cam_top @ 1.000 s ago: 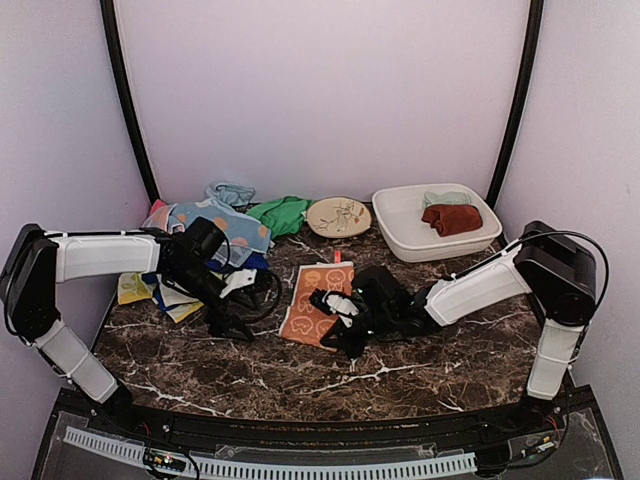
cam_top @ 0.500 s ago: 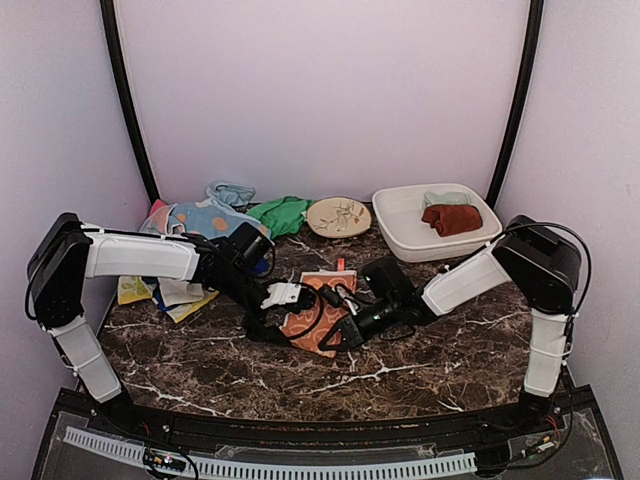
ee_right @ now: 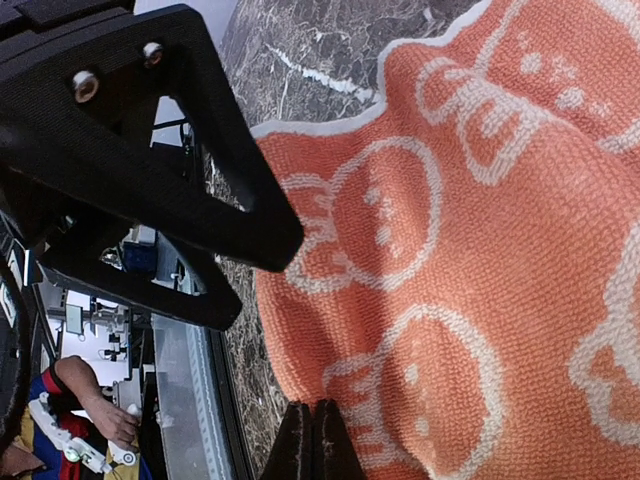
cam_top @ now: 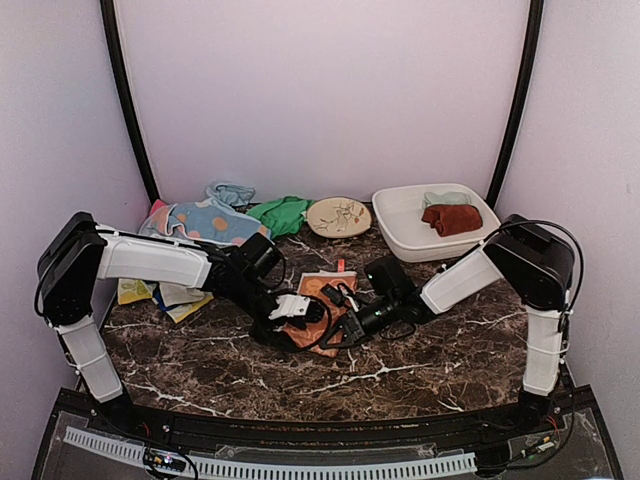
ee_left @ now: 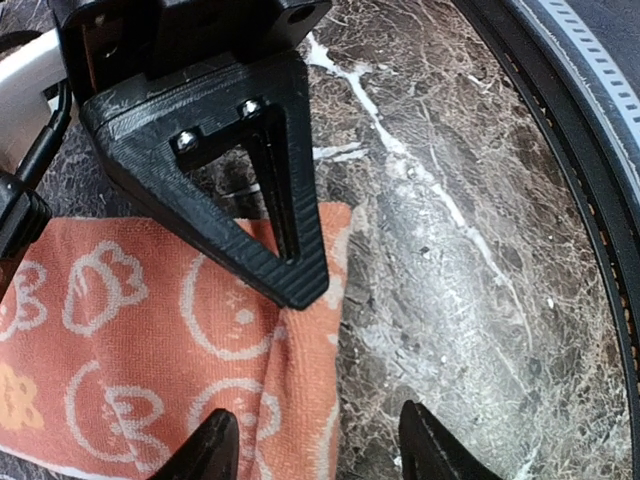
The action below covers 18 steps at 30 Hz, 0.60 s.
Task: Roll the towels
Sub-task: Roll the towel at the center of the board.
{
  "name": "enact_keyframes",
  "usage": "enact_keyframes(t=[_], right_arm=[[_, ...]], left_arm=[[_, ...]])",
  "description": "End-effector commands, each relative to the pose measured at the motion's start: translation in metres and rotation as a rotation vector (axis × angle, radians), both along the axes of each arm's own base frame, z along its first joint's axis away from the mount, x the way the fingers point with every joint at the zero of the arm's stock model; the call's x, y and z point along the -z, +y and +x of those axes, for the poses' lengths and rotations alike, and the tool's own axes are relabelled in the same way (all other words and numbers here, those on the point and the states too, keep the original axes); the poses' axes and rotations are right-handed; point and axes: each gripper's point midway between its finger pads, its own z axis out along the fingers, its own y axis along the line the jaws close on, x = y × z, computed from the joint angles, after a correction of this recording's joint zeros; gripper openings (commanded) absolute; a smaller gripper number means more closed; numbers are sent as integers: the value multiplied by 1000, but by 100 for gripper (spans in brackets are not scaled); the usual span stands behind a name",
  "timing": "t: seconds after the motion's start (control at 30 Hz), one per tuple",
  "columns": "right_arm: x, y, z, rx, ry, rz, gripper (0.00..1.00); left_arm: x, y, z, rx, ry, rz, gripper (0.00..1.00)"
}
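An orange towel [cam_top: 322, 292] with cream patterns lies mid-table, its near end bunched up. My right gripper [cam_top: 345, 325] is shut on the towel's corner [ee_right: 330, 400], and a crease runs away from the pinch. My left gripper [ee_left: 320, 450] comes in from the left beside it. Its fingers stand apart across the towel's near edge [ee_left: 300, 400], one over cloth and one over bare table. The right gripper's black finger [ee_left: 260, 200] shows in the left wrist view. More towels [cam_top: 212, 220] are heaped at the back left.
A white tub [cam_top: 400, 238] at the back right holds a dark red towel [cam_top: 452, 218] and a pale one. A round patterned plate [cam_top: 338, 215] and a green towel [cam_top: 280, 212] sit at the back. A yellow towel [cam_top: 135, 290] lies under the left arm.
My left arm has swung right to the orange towel and its jaws have narrowed. The towel's near end has been drawn up and bunched by the shut right gripper.
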Motion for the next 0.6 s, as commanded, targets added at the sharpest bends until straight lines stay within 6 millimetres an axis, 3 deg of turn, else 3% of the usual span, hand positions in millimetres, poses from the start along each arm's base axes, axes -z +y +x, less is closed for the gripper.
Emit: enact_keyframes(t=[0.0, 0.23, 0.37, 0.57], right_arm=[[-5, 4, 5, 3, 18, 40, 0], [-4, -1, 9, 28, 32, 53, 0], [-6, -5, 15, 53, -1, 54, 0], [-12, -24, 36, 160, -245, -12, 24]], left_arm=[[13, -3, 8, -31, -6, 21, 54], [30, 1, 6, -70, 70, 79, 45], [29, 0, 11, -125, 155, 67, 31], [17, 0, 13, -206, 375, 51, 4]])
